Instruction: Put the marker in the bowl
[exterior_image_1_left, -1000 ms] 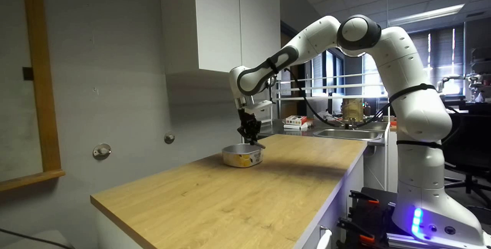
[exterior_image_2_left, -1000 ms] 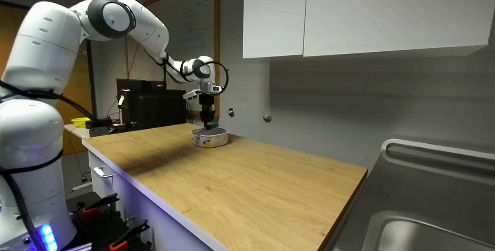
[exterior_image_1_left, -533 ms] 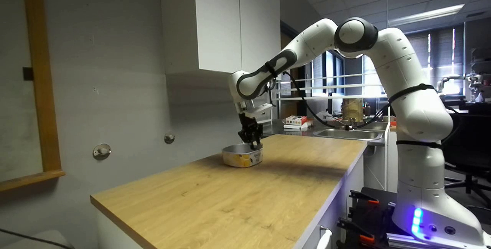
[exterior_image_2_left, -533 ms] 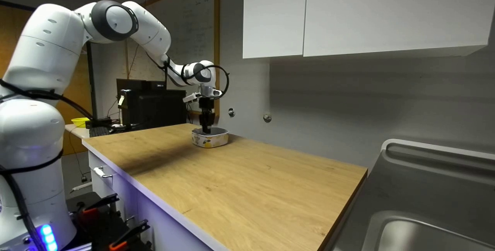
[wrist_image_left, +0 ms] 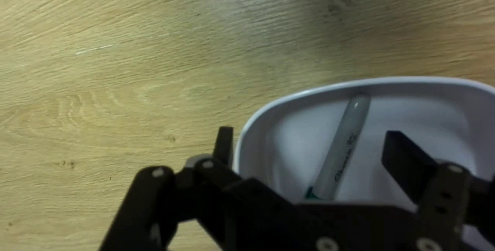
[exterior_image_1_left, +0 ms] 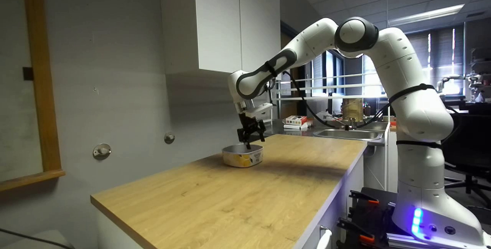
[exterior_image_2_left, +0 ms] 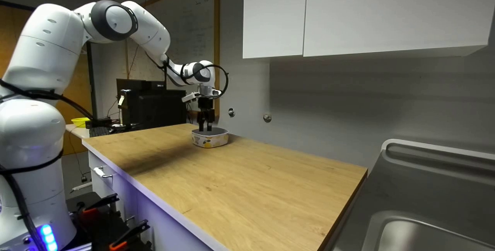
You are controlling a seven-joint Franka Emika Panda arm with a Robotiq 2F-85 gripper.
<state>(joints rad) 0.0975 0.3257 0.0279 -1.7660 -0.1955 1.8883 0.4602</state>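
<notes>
Wood counter (wrist_image_left: 116, 88) fills the left of the wrist view, then there's one fingertip (wrist_image_left: 223, 142) by the rim of the bowl (wrist_image_left: 297, 135), then the marker (wrist_image_left: 344, 146) lying slantwise inside, right of center, then the other fingertip (wrist_image_left: 410, 162). Big change: the gripper (wrist_image_left: 313, 142) is spread apart now, no longer pinched together. Drop looks done to me; probably just needs to lift away.

The arm (exterior_image_1_left: 401, 59) arches over — its gripper (wrist_image_left: 310, 143) pointing down, spread wide
</notes>
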